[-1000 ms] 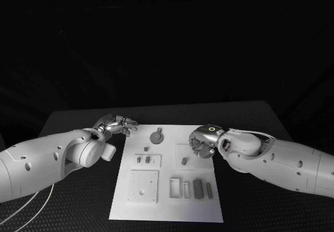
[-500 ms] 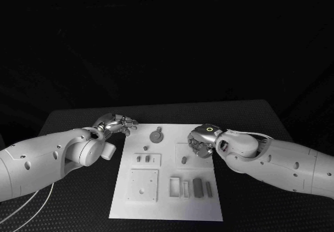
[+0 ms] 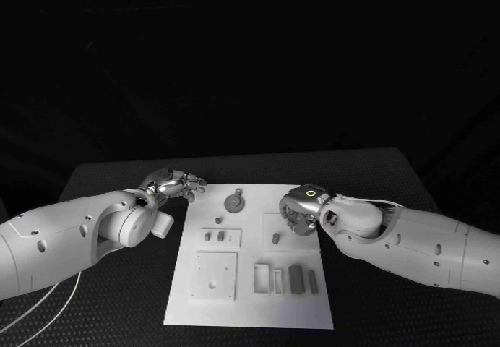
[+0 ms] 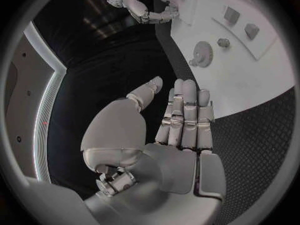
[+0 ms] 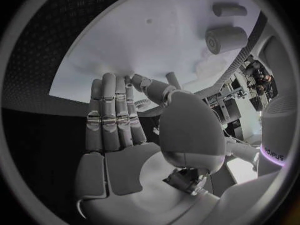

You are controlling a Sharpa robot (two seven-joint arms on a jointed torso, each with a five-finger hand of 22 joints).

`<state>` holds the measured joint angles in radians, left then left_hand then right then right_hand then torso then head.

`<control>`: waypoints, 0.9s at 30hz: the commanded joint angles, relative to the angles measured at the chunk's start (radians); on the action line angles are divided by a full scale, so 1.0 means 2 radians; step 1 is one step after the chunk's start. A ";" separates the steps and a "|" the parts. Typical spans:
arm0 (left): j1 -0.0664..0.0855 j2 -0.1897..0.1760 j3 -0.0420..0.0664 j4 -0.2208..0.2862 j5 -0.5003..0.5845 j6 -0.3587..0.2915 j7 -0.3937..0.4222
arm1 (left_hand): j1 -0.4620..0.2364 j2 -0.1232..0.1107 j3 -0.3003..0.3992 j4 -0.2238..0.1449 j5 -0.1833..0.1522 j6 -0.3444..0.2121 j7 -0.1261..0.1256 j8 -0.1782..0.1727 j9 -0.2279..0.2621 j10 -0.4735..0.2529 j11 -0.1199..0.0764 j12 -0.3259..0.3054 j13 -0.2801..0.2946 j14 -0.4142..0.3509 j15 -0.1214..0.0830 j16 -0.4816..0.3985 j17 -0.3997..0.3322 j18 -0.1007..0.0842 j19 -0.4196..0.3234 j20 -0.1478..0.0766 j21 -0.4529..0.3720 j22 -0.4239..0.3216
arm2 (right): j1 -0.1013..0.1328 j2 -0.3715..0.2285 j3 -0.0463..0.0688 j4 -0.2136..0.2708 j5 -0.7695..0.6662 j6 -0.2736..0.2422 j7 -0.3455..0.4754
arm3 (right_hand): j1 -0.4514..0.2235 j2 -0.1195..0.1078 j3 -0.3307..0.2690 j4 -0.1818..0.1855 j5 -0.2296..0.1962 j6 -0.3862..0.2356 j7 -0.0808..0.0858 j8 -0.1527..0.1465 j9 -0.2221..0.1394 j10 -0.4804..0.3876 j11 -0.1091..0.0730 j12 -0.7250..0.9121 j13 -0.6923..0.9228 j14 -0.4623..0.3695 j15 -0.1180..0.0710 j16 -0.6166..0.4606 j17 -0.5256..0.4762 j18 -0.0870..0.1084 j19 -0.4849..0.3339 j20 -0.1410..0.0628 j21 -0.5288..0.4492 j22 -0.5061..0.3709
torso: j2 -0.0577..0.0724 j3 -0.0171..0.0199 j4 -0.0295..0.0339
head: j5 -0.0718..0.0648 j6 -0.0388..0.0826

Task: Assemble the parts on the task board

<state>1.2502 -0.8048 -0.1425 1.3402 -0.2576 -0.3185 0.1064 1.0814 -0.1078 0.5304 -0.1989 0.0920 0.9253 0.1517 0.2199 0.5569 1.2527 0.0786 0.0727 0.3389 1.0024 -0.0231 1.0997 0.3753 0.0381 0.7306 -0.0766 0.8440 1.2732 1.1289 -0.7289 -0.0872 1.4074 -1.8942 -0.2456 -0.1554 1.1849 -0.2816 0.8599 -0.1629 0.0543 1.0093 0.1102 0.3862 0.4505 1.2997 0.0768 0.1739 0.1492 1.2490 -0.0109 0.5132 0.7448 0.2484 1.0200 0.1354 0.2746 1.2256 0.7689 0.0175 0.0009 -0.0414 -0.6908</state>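
The white task board (image 3: 250,296) lies in the middle of the table. On its far part sit a round grey gear-like part (image 3: 235,204), a small part (image 3: 218,221) and a short peg (image 3: 276,238). My left hand (image 3: 175,184) hovers at the board's far left corner; in the left wrist view its fingers (image 4: 185,117) are straight and hold nothing, with the gear-like part (image 4: 201,52) beyond them. My right hand (image 3: 300,213) hangs over the board's right upper area, beside the peg. Its fingers (image 5: 112,117) are extended and empty above the board (image 5: 156,40), near a cylinder part (image 5: 225,39).
Nearer on the board are a plate with two small blocks (image 3: 219,237), a square plate with holes (image 3: 214,276) and several upright bars and frames (image 3: 297,280). Black textured table (image 3: 115,311) surrounds the board. A white cable (image 3: 42,314) runs at the near left.
My right hand has stayed in place over the board. The left hand and the parts have stayed where they were.
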 commanded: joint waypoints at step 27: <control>0.001 0.001 0.000 0.000 0.000 0.002 -0.003 | -0.001 -0.001 -0.002 -0.005 0.001 -0.001 0.003 0.004 -0.001 0.000 0.002 0.000 0.001 0.007 0.000 -0.003 0.002 -0.005 0.005 -0.022 -0.003 0.000 | -0.010 -0.002 -0.015 0.007 -0.044 0.002 -0.019 | 0.022 0.007 0.021 -0.019 -0.003 0.035 -0.012 0.010 0.008 0.033 -0.017 0.005 0.019 0.023 -0.014 0.027 0.034 0.007 0.033 -0.014 0.027 0.026 | 0.000 0.0005 0.0004 | -0.004 0.000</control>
<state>1.2502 -0.8047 -0.1425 1.3399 -0.2579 -0.3186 0.0961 1.0814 -0.1078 0.5276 -0.2017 0.0920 0.9253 0.1517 0.2237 0.5558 1.2527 0.0785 0.0727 0.3397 1.0098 -0.0235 1.0997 0.3786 0.0381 0.7328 -0.0745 0.8440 1.2732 1.1252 -0.7315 -0.1048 1.4235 -1.9754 -0.2825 -0.1985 1.2219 -0.2683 0.8972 -0.2003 0.0502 1.0717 0.0877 0.4025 0.4656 1.3587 0.0428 0.1806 0.1849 1.2923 -0.0360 0.5643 0.8111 0.2480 1.0808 0.1068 0.3230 1.2777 0.7690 0.0180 0.0015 -0.0488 -0.6917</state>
